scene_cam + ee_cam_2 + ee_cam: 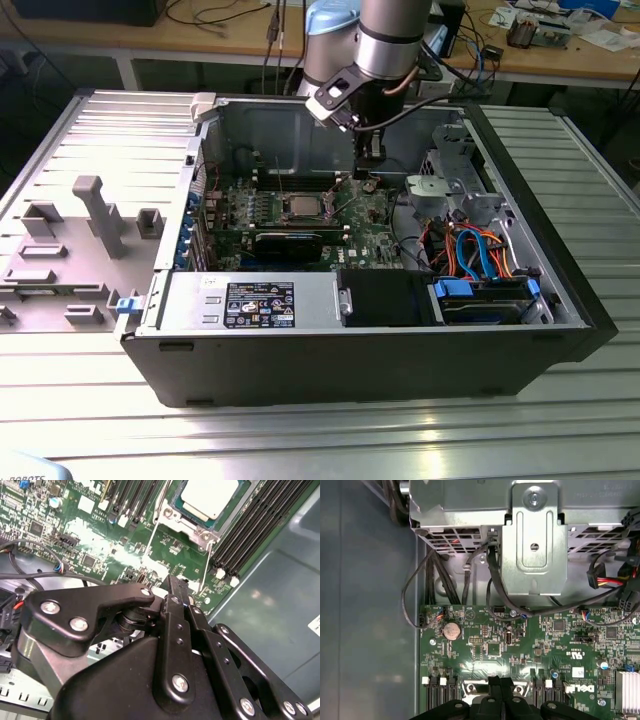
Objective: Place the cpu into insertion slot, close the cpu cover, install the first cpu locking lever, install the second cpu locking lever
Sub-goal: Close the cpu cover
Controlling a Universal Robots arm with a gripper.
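Arm is reaching down into the open computer case (pixel 560 300), which is lying on the ribbed metal table (pixel 300 440). The gripper (pixel 174 582) is hanging over the motherboard (pixel 485 645), just off the socket's side that faces the drive cage (pixel 535 545). Its jaws are pressing together, with nothing visible between them.

Progress:
- The cpu (pixel 210 497) is sitting in the insertion slot (pixel 167 512) at mid-board, between the two banks of memory slots (pixel 250 525). Step one is looking done.
- The cpu cover (pixel 200 527) is appearing to lie flat around the chip. I am judging it closed, though not with certainty.
- The locking levers are angling away from the socket as thin wire rods, one (pixel 151 540) and the other (pixel 204 565). Their ends are seeming free, so I judge neither is latched yet and both lever steps are remaining.
- The gripper tip is sitting nearest the end of the second lever. I cannot tell whether it is touching.

Count: one cpu, one slot, one cover, two levers, two memory banks, one gripper, one coin cell (pixel 451 630).
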